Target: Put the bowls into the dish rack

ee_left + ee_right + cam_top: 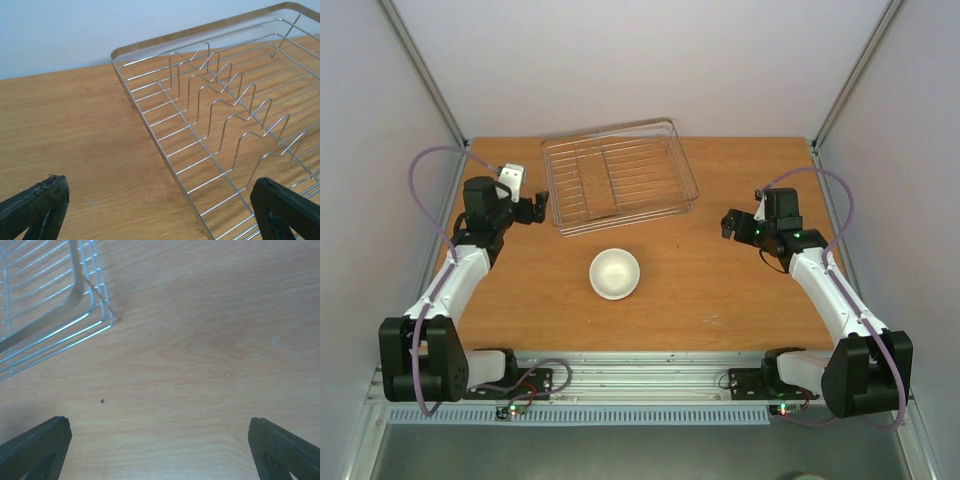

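You are at the very start of the job. No bowl is in the dish rack (630, 218) yet, and neither arm holds anything.

The only bowl you can see is the white bowl (614, 273). It sits the right way up on the desk (720, 290), near the front side of the rack but not touching it. It lies between your two arms.

The left jaws are spread wide with nothing in them. They hang just beside the left end of the rack. The right jaws are spread wide too, with nothing in them. They are out on the right, over bare wood and well apart from the bowl.

I think your next move is to bring one arm to the bowl. Either arm looks able to reach it. Put one finger inside the rim and one outside, then squeeze. After that, lift the bowl over the low wire side and set it down in the rack.

The bowl is small, round and plain white, and nothing is in it. It looks smooth, so it may slip. The rack is thin shiny wire, much bigger than the bowl, with a row of bent wire humps (235, 107) inside.
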